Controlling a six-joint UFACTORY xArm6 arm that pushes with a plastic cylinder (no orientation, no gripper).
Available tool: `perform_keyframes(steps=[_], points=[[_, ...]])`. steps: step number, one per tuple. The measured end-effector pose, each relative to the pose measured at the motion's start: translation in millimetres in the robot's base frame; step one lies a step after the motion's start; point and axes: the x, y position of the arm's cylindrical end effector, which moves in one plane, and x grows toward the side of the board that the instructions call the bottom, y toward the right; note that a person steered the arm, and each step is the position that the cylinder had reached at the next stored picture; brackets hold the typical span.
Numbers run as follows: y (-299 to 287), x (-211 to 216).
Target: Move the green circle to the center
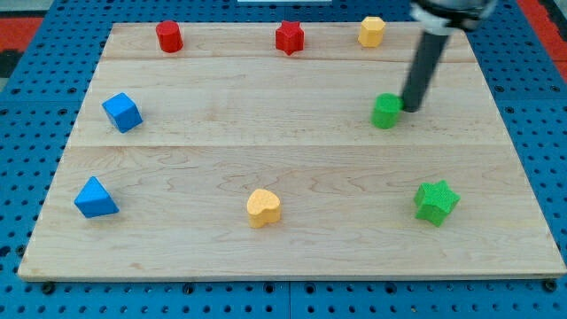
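You'll find my tip [411, 108], a bare dark rod end with nothing to grip, just right of the small green circle block [385, 112] on the wooden board [266, 151], apparently touching it.

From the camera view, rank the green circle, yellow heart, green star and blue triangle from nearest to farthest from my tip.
Measured from my tip:
1. Green circle, right beside the tip on its left.
2. Green star, toward the view's bottom, slightly right.
3. Yellow heart, bottom centre.
4. Blue triangle, far at the view's bottom left.
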Motion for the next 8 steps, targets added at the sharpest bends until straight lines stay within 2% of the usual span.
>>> perform_keyframes(steps=[1,2,3,5,6,7,8], points=[[-60,0],[-14,-1],[-14,-1],[-45,2],[-37,10],[-83,10],[-85,13]])
